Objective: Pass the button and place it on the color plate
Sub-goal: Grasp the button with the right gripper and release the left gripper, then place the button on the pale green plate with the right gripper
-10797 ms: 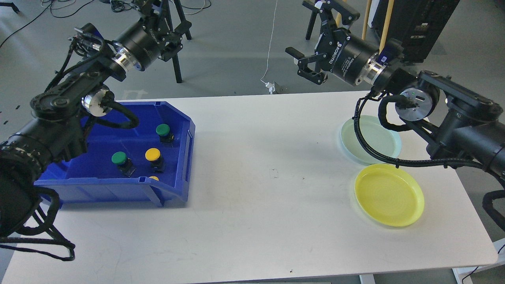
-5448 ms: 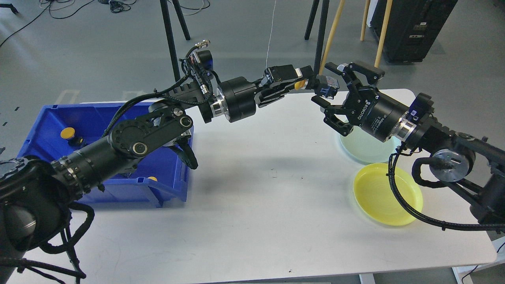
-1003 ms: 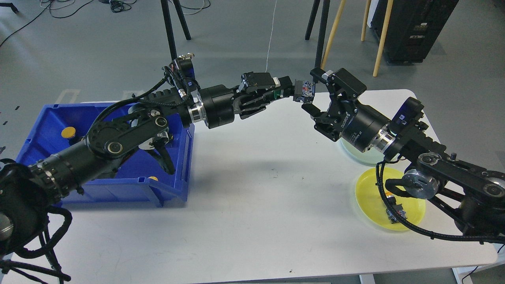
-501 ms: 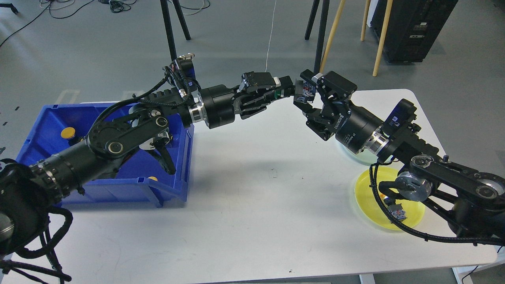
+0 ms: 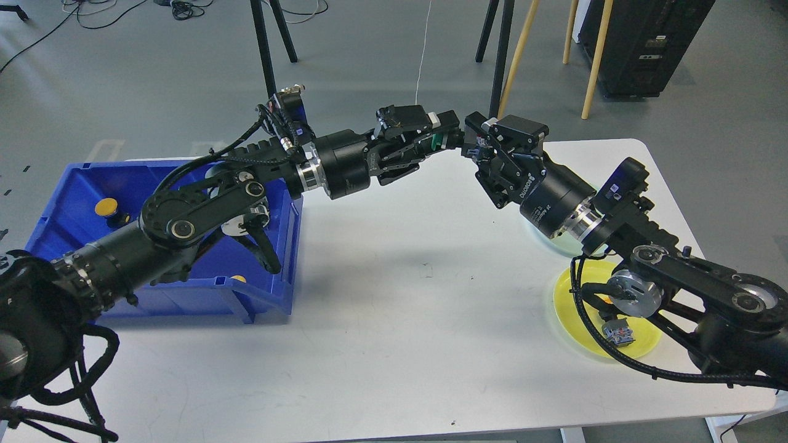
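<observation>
My left gripper (image 5: 451, 138) reaches over the table's back middle, shut on a green button (image 5: 438, 142) by its cap end. The button's dark base (image 5: 471, 149) points right. My right gripper (image 5: 479, 147) meets it from the right, its jaws shut at that base. A yellow plate (image 5: 575, 292) at the front right holds a yellow button (image 5: 617, 335) lying on its side. A pale green plate (image 5: 554, 243) behind it is mostly hidden by my right arm.
A blue bin (image 5: 271, 295) stands at the left with a yellow button (image 5: 106, 206) at its far left and another (image 5: 239, 279) by its front lip. Tripod legs and wooden poles stand beyond the table's back edge.
</observation>
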### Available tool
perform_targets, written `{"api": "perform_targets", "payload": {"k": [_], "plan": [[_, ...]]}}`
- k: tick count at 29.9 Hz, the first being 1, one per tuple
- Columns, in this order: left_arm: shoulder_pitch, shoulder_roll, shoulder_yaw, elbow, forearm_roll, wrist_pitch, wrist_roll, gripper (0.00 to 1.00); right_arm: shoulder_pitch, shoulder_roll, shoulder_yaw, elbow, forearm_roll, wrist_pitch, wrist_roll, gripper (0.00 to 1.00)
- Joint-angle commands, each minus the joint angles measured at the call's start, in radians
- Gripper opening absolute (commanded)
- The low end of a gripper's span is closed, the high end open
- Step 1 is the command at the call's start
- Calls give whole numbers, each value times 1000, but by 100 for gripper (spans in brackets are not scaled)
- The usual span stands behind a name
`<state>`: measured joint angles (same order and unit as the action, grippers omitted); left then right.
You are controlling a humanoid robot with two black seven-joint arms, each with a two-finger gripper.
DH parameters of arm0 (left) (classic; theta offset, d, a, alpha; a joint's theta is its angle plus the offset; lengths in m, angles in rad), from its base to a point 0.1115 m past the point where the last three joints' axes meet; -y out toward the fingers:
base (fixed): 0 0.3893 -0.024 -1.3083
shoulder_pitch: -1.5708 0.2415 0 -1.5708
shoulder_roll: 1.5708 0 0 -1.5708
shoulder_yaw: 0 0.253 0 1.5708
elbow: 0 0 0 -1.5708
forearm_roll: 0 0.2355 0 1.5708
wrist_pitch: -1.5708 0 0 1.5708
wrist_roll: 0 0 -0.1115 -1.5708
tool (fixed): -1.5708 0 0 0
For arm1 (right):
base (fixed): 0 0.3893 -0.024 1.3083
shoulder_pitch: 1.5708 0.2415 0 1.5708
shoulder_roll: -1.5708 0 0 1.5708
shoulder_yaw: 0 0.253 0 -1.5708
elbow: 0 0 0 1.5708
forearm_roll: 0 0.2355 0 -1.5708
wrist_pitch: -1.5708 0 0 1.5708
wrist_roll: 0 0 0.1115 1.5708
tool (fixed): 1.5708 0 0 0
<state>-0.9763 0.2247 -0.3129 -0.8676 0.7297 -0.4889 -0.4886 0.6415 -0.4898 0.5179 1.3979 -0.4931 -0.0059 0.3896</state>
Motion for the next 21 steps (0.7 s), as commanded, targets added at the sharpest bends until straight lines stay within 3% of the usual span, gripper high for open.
{"api": "perform_targets", "payload": {"k": [1,8,12,17,21], "plan": [[4,-1,-2,-1,-18,0,0,92,-34,-1,25,0,2,-17,-6,0],[4,1,-5,-1,-24,0,0,95,-123,10,142,-69,138,-74,-44,0],[4,45,-64,1,-50,0,0,95,-109,36,107,-360,174,-244,-101,0],[4,171,-165,-11,-72,0,0,95,1,210,-103,-852,45,-321,-90,0],[4,222,-207,-10,-73,0,0,96,30,296,-180,-1002,41,-325,-66,0]]}}
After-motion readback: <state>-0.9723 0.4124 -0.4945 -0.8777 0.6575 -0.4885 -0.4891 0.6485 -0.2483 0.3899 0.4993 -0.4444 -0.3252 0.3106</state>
